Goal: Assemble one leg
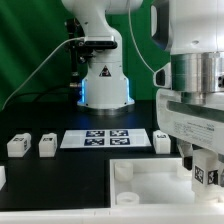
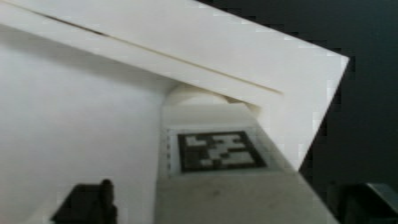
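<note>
A white leg (image 2: 222, 175) with a black-and-white tag stands between my fingers, its far end at a corner of the large white panel (image 2: 89, 110). My gripper (image 2: 224, 205) straddles it: the left finger (image 2: 86, 200) stands clear of the leg with panel showing in the gap, and the right finger (image 2: 370, 205) is close beside it. In the exterior view my gripper (image 1: 206, 182) hangs over the panel's (image 1: 150, 185) right side with the tagged leg (image 1: 206, 176) between the fingers. Three more legs (image 1: 17, 144), (image 1: 47, 145), (image 1: 163, 141) lie on the black table.
The marker board (image 1: 105, 138) lies flat behind the panel. The robot base (image 1: 103, 80) stands at the back centre. A white part (image 1: 2, 177) shows at the exterior view's left edge. A round socket (image 1: 123, 171) sits at the panel's near-left corner.
</note>
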Robot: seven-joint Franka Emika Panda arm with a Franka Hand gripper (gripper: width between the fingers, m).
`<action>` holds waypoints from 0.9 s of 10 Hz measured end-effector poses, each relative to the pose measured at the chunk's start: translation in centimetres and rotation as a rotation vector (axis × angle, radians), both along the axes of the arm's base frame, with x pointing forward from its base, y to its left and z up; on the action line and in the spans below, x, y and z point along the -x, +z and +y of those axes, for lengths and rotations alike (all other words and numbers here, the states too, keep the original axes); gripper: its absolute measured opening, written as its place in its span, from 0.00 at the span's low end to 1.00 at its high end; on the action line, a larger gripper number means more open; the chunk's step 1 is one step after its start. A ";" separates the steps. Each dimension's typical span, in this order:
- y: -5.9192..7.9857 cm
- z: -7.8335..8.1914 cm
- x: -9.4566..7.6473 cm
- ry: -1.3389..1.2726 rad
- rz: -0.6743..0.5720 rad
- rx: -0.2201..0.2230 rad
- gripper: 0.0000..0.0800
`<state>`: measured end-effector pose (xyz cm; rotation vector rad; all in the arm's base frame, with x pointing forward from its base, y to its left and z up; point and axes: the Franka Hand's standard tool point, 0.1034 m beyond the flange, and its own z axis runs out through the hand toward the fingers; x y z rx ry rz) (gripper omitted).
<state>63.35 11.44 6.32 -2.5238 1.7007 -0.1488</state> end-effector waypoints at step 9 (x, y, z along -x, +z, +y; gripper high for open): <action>-0.9 -0.5 0.2 0.370 -0.037 0.070 0.81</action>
